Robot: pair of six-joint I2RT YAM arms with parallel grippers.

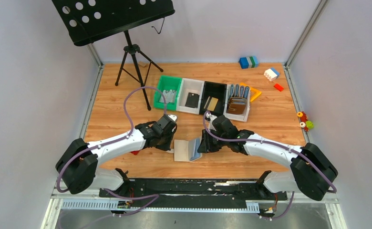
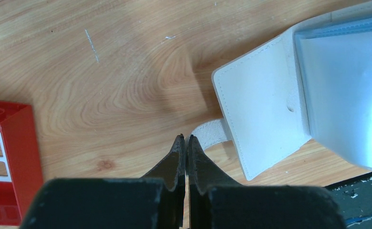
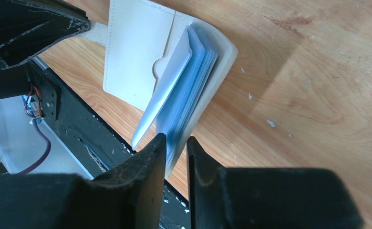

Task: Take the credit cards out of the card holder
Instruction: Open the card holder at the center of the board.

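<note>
The pale grey-beige card holder (image 1: 183, 150) lies open on the wood between my two grippers. Its left half lies flat (image 2: 260, 109), and its right half with bluish clear sleeves (image 3: 193, 81) stands raised. No card shows inside the sleeves. A gold-tan card (image 1: 211, 103) lies in the black bin. My left gripper (image 2: 186, 138) is shut, its tips at the end of the closing tab (image 2: 215, 130). My right gripper (image 3: 176, 139) has its fingers a narrow gap apart. The near corner of the raised half sits between them, against the left finger.
A row of bins (image 1: 208, 95) stands behind; the rightmost holds brown wallets (image 1: 236, 106). A red block (image 2: 7, 157) lies left of my left gripper. A music stand tripod (image 1: 134, 67) stands at back left, toy bricks (image 1: 271, 74) at back right. The black base rail (image 1: 193, 183) runs along the near edge.
</note>
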